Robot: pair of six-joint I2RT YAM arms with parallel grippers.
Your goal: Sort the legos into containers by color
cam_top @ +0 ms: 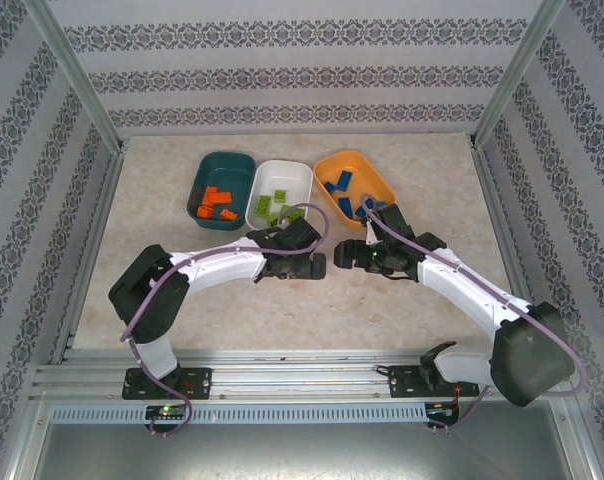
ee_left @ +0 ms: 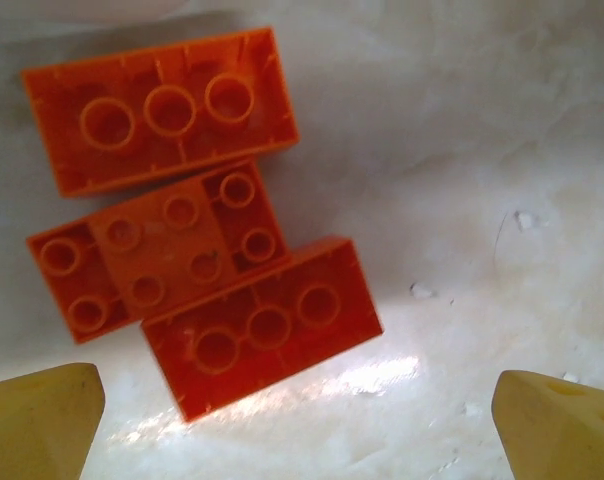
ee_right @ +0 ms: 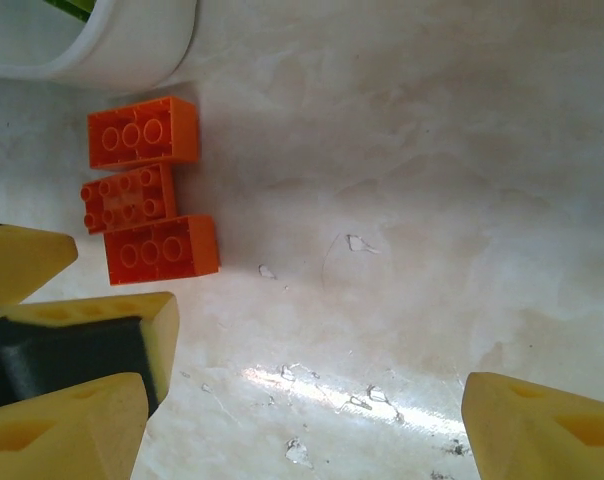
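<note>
Lying on the desk (ee_right: 432, 150) near the white tray (ee_right: 112, 45), three orange-red bricks (ee_left: 162, 255) sit packed close together, two with hollow undersides up. The left jaws hover by them, spread wide, yellow fingertips (ee_left: 37, 420) clear of the plastic. The right jaws, also spread and empty, hang just beside. The teal tray (cam_top: 222, 188) holds more orange-red ones; the orange tray (cam_top: 354, 185) holds blue bricks (cam_top: 360, 203).

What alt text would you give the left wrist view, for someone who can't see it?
Three orange bricks lie bunched together on a pale marbled table, seen from close above. The left gripper is open, its two yellow fingertips poking in at the bottom corners, wide apart and touching nothing.
</note>
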